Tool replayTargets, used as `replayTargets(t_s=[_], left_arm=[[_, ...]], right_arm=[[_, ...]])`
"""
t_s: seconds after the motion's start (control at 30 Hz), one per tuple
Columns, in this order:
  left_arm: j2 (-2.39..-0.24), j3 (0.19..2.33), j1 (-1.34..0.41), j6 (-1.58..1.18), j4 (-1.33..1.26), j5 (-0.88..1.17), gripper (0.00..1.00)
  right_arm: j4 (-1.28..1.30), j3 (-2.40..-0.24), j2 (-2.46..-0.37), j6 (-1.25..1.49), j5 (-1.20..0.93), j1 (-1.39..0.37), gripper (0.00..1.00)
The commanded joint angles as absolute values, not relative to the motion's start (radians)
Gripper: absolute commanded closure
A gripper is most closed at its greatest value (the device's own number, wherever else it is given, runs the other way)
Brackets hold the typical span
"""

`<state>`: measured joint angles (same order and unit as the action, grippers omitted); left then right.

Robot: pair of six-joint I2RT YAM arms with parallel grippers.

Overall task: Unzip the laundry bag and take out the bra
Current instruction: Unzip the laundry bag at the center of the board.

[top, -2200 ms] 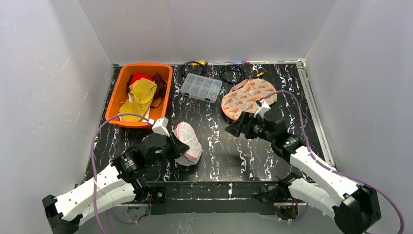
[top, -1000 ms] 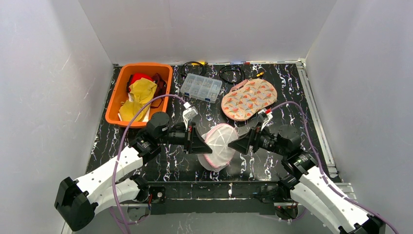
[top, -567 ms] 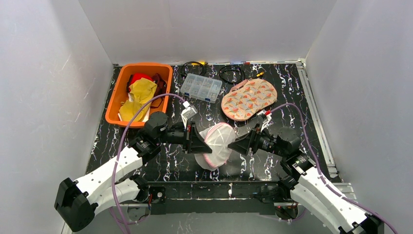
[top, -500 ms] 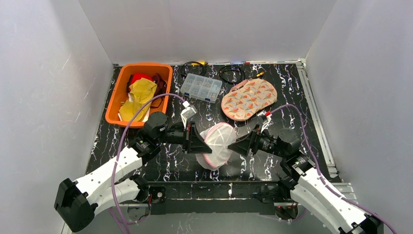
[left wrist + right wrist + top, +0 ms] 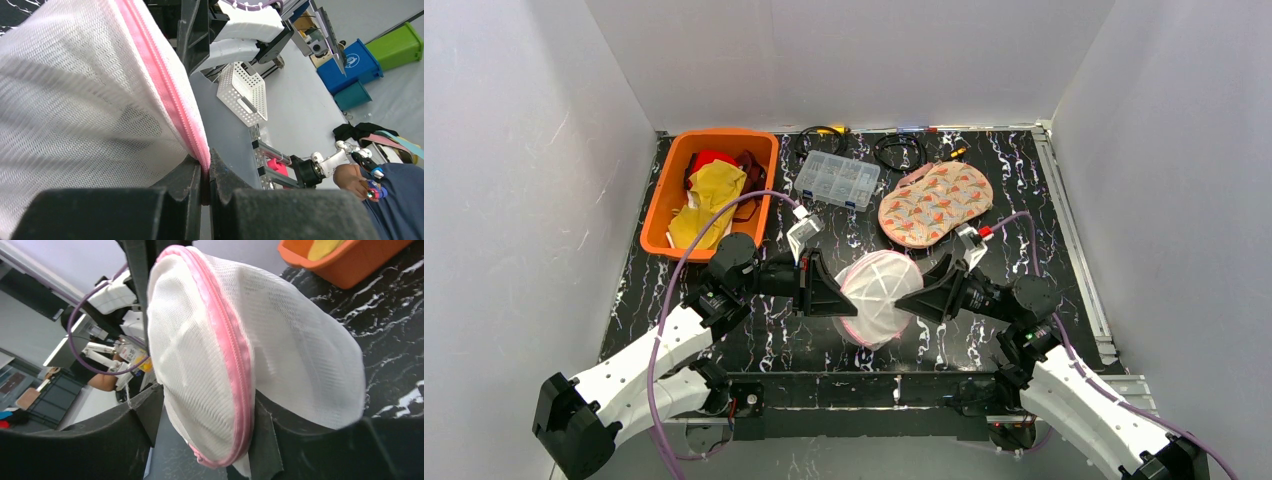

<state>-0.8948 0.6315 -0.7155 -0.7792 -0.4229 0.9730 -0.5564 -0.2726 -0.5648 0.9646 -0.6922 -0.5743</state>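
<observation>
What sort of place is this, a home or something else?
Probably a robotics lab test cell, not a home: white panel walls box in a black marbled table, two robot arms are bolted at its near edge, and the left wrist view shows a blue bin on a workshop floor beyond.

Pretty clearly a robotics lab, tbh. A black marbled table [image 5: 1024, 200] is boxed in by plain white panels [image 5: 844, 60], with a left arm [image 5: 654, 350] and a right arm [image 5: 1084, 400] bolted at its near edge and purple cable [image 5: 70, 330] looped off them. Past the cell, a bare grey floor [image 5: 300, 100] is seen from the left wrist view. On it are a blue bin [image 5: 357, 62], a green bin [image 5: 405, 42], a perforated white basket [image 5: 242, 92], another metal rig [image 5: 280, 167] and a person [image 5: 395, 190] in a dark blue top.
</observation>
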Motion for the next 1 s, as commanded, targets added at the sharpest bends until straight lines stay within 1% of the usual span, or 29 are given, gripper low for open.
replayTargets(t_s=[0.0, 0.13, 0.2, 0.23, 0.27, 0.3, 0.33, 0.37, 0.4, 0.57, 0.77, 0.87, 0.93, 0.97], left_arm=[[-0.882, 0.661, -0.712, -0.794, -0.475, 1.008, 1.0], [-0.894, 0.659, -0.712, -0.795, -0.474, 0.992, 1.0], [-0.892, 0.65, -0.708, -0.796, -0.475, 0.966, 1.0], [-0.889, 0.645, -0.704, -0.802, -0.474, 0.942, 0.89], [-0.886, 0.636, -0.699, -0.809, -0.471, 0.928, 0.83], [-0.878, 0.627, -0.693, -0.817, -0.462, 0.9, 0.7], [-0.868, 0.615, -0.688, -0.823, -0.446, 0.858, 0.56], [-0.856, 0.6, -0.686, -0.825, -0.424, 0.827, 0.07], [-0.838, 0.582, -0.684, -0.832, -0.408, 0.787, 0.02], [-0.687, 0.432, -0.685, -0.933, -0.391, 0.564, 0.02], [-0.501, 0.251, -0.719, -1.144, -0.388, 0.254, 0.02], [-0.5, 0.226, -0.792, -1.185, -0.389, 0.12, 0.02], [-0.543, 0.233, -0.857, -1.205, -0.391, 0.034, 0.02], [-0.573, 0.242, -0.883, -1.209, -0.39, -0.006, 0.04]], right_arm=[[-0.743, -0.293, -0.566, 1.048, -0.738, -0.573, 0.41], [-0.69, -0.314, -0.563, 1.03, -0.733, -0.574, 0.64], [-0.652, -0.324, -0.562, 1.017, -0.718, -0.575, 0.71], [-0.632, -0.332, -0.562, 1.007, -0.708, -0.574, 0.76], [-0.607, -0.336, -0.561, 0.998, -0.693, -0.575, 0.8], [-0.583, -0.341, -0.56, 0.986, -0.674, -0.574, 0.84], [-0.555, -0.347, -0.561, 0.974, -0.651, -0.574, 0.91], [-0.53, -0.353, -0.566, 0.967, -0.628, -0.575, 0.98], [-0.514, -0.355, -0.57, 0.964, -0.605, -0.574, 0.99], [-0.501, -0.325, -0.577, 1.015, -0.444, -0.574, 0.99], [-0.64, -0.216, -0.592, 1.153, -0.243, -0.594, 0.99], [-0.652, -0.19, -0.62, 1.164, -0.137, -0.647, 0.99], [-0.668, -0.172, -0.639, 1.164, -0.05, -0.705, 0.99], [-0.685, -0.164, -0.65, 1.162, -0.014, -0.734, 0.99]])
